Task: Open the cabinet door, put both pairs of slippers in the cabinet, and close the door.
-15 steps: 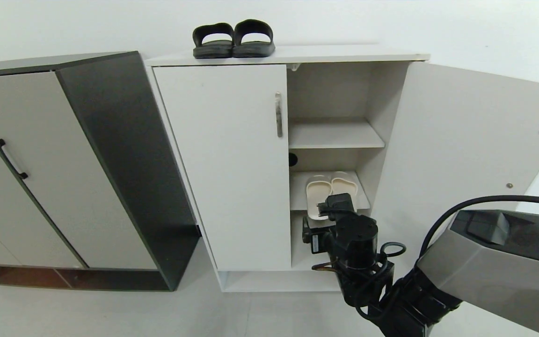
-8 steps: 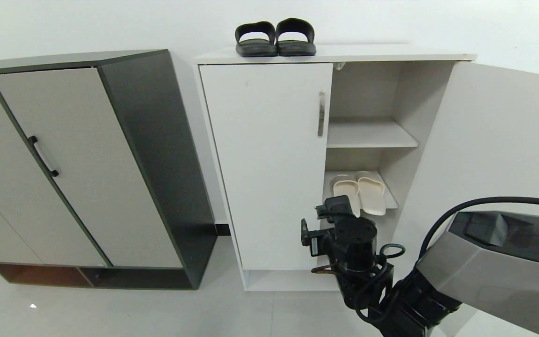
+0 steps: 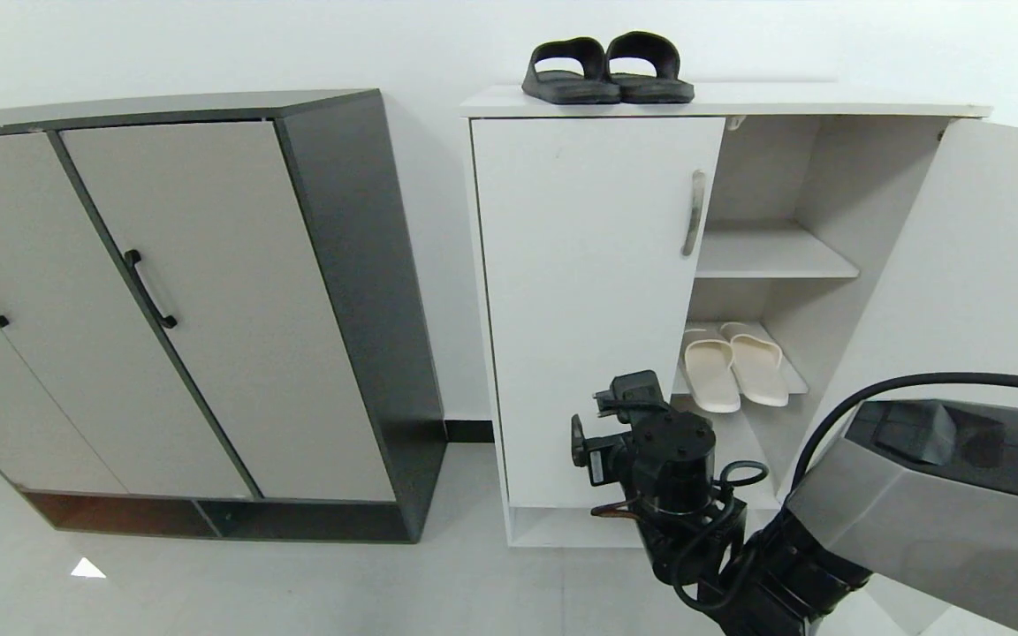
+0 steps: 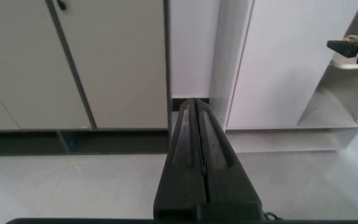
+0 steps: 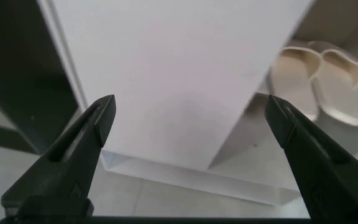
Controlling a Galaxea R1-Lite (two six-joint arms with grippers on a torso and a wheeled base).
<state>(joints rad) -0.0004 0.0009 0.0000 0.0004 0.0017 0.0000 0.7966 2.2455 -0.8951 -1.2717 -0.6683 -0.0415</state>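
Panned leftward over the last second, sliding the white cabinet [image 3: 871, 168] and the grey cabinet [image 3: 208, 309] rightward across the head view — a camera shift, not a move of furniture. Carried the right gripper [image 5: 190, 106] along too: earlier overlapping the cream slippers [image 3: 733, 364], now low before the closed left door [image 3: 597, 309], near its inner edge and apart from the pair.

Right claw: spread wide, nothing between the fingers [image 5: 86, 143], facing the lower part of that left door, cream pair off to one side in the open compartment.

Left gripper [image 4: 195, 109]: pressed together, pinching nothing, held low over the pale floor [image 4: 73, 193], pointing toward the gap between the two cabinets.

Cream slippers: side by side and touching on the middle shelf [image 3: 798, 380], inside the compartment behind the open right door [image 3: 986, 265].

Black slippers [image 3: 608, 66]: side by side on the cabinet top [image 3: 827, 99], above the closed left door — not yet inside.

Upper shelf [image 3: 770, 256]: above the cream pair, in the same compartment.

Metal handle [image 3: 695, 212]: upright on the left door, along its inner edge.

Grey cabinet: just beside the white one, its doors shut, black handles [image 3: 149, 290] on them.
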